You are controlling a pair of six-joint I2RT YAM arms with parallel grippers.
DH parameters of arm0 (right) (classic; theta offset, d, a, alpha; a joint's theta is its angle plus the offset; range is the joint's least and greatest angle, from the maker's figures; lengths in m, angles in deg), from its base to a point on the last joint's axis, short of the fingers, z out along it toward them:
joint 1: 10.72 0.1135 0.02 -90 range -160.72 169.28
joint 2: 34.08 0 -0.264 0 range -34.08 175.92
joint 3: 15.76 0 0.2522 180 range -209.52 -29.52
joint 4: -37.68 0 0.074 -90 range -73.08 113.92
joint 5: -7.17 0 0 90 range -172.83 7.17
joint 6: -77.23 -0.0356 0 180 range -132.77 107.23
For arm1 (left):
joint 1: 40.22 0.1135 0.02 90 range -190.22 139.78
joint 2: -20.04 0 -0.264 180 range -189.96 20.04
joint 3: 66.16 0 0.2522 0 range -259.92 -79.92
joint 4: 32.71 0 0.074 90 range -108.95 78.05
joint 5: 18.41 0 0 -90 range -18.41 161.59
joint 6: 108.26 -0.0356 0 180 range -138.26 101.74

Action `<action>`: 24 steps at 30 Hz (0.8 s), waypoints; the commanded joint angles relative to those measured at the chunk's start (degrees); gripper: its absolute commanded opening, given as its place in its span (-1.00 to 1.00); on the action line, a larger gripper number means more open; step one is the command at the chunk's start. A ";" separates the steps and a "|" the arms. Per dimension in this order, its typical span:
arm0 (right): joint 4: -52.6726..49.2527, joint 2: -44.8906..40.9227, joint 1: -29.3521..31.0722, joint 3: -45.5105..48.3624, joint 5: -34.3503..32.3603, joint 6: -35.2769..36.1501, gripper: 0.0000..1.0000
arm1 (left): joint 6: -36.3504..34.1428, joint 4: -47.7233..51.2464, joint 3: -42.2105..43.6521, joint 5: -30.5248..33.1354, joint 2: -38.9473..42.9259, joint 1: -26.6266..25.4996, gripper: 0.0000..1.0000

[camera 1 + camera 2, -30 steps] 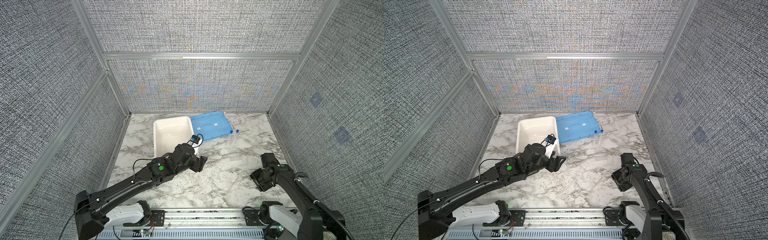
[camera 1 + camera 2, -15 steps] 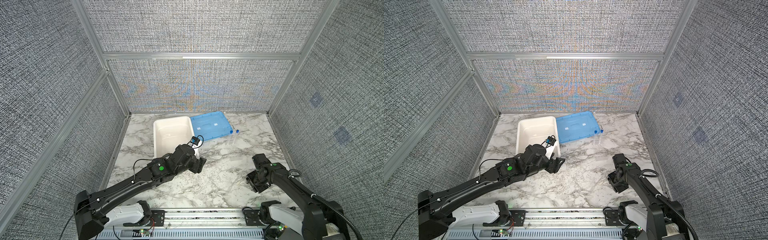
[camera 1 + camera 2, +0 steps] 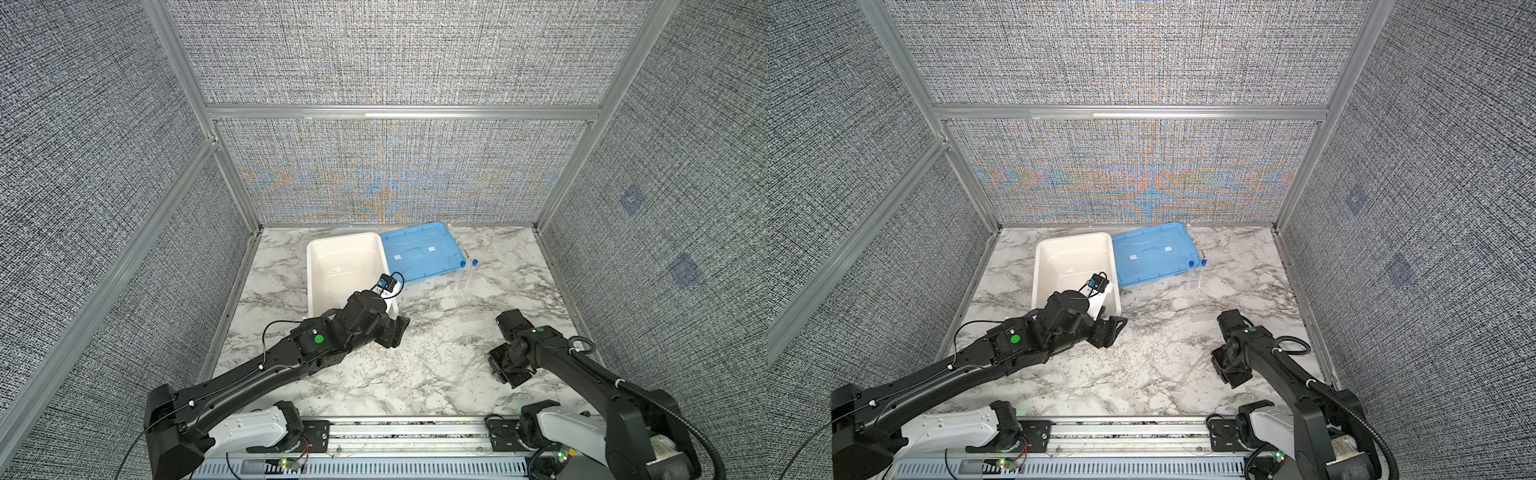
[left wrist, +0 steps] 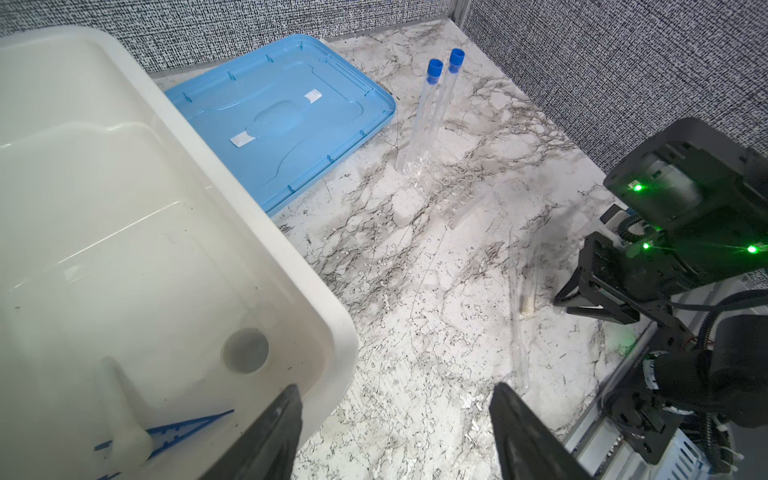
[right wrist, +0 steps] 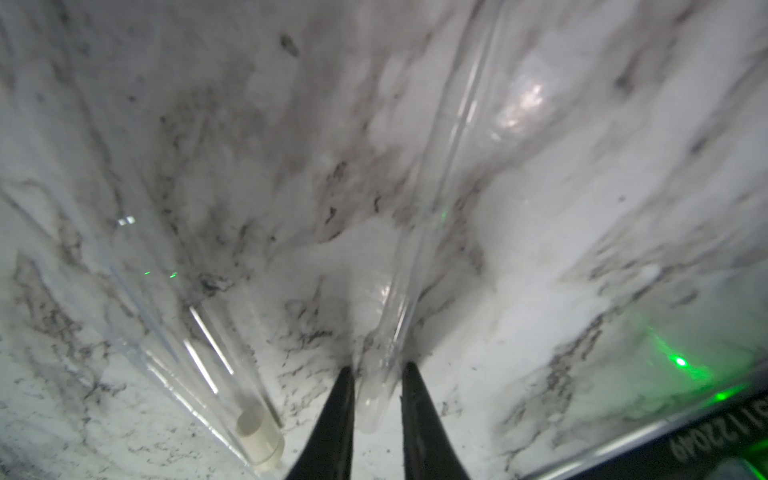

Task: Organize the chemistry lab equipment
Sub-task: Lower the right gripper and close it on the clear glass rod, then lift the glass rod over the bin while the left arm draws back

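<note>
My right gripper [image 5: 376,374] stands low over the marble near the front right, shut on the rounded end of a clear thin tube [image 5: 419,232]; it shows in both top views [image 3: 498,368] [image 3: 1221,368]. Beside that tube lies another clear tube with a whitish plug [image 5: 259,436] [image 4: 528,309]. Two clear tubes with blue caps [image 3: 465,276] [image 4: 428,112] stand side by side right of the lid. My left gripper [image 4: 395,432] [image 3: 397,332] hangs open at the tub's near right corner, holding nothing. Inside the tub lie a round whitish dish [image 4: 246,350], blue tweezers [image 4: 187,428] and a white plastic piece [image 4: 129,419].
The white tub [image 3: 309,270] [image 4: 291,266] stands at the back middle, with the flat blue lid [image 3: 419,253] [image 4: 282,116] against its right side. A clear flat plastic piece [image 4: 461,195] lies between the capped tubes and my right gripper. Mesh walls close in three sides.
My right gripper has moved left and toward the front, come down and closed round the clear tube. The left gripper has barely shifted and stays open.
</note>
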 commanded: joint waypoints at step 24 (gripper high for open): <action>-14.69 -18.01 7.00 -14.76 -17.50 5.19 -0.73 | 4.23 10.61 -0.86 8.50 8.33 7.13 0.51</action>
